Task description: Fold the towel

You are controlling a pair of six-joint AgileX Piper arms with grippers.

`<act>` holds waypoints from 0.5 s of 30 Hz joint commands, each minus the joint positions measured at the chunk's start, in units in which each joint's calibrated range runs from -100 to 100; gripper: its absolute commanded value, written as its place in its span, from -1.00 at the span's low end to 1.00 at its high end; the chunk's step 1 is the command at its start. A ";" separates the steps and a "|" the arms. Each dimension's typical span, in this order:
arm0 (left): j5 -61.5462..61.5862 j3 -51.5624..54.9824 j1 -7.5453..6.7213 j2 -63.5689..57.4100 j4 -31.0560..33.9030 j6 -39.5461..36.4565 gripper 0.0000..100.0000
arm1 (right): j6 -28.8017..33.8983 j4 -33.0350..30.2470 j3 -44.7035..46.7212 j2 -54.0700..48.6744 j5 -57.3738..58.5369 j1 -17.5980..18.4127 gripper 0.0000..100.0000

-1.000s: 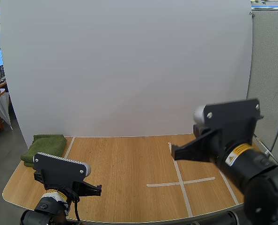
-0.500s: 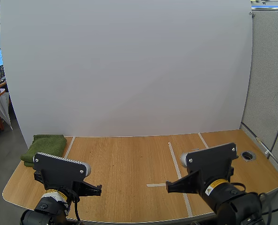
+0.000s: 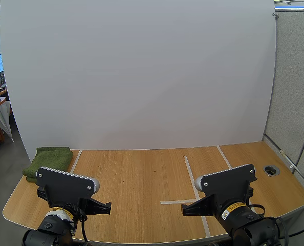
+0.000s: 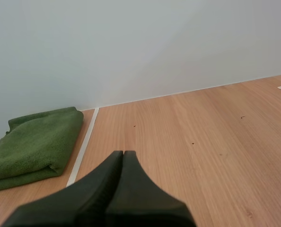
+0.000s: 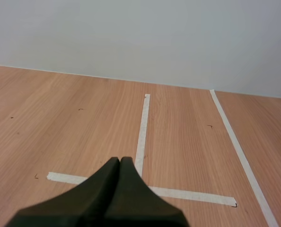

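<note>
A green towel lies folded in a thick stack at the table's far left, by the white backdrop. The left wrist view has the towel left of a tape strip, ahead of my left gripper, whose fingers lie together as one dark wedge with nothing in them. In the high view my left gripper is low at the front left, well short of the towel. My right gripper is low at the front right, and its wedge is shut on nothing over a tape cross.
White tape lines mark a cross and a lane on the right half of the wooden table; another strip runs beside the towel. A round cable hole sits at the far right. A white backdrop stands behind.
My right arm has come down from a raised pose at the right to a low rest at the front right. The left arm and the towel have not moved.
</note>
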 commanded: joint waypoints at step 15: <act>-0.08 0.10 -0.16 -0.23 0.08 -0.32 -1.00 | 1.56 0.00 0.00 -0.42 -0.73 -0.68 -1.00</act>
